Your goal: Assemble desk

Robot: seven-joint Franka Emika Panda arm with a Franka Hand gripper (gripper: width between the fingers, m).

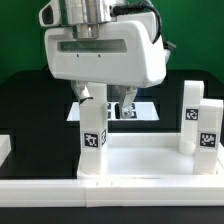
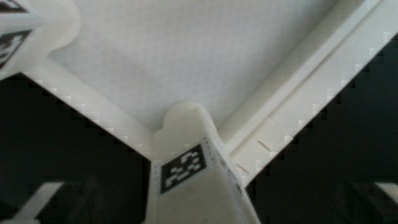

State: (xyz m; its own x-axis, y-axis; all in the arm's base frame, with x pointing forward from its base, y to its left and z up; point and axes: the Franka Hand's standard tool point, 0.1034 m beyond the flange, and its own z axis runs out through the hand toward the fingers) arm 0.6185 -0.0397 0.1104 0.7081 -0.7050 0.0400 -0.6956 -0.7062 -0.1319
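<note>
The white tabletop (image 1: 150, 160) lies rim up on the black table; its inner face also shows in the wrist view (image 2: 178, 50). A white tagged leg (image 1: 93, 135) stands upright at its corner on the exterior view's left, and it shows in the wrist view (image 2: 196, 160) too. My gripper's open fingers are around the top of this leg. In the wrist view the gripper (image 2: 205, 212) is open, with its fingers (image 2: 43, 205) apart from the leg on both sides. Two more tagged legs (image 1: 192, 112) (image 1: 207, 135) stand at the tabletop's end on the exterior view's right.
A flat white sheet, probably the marker board (image 1: 145, 106), lies behind the gripper. A white part (image 1: 5, 150) sits at the exterior view's left edge. A long white strip (image 1: 110, 200) runs along the front. Another tagged piece (image 2: 15, 40) shows at the wrist view's corner.
</note>
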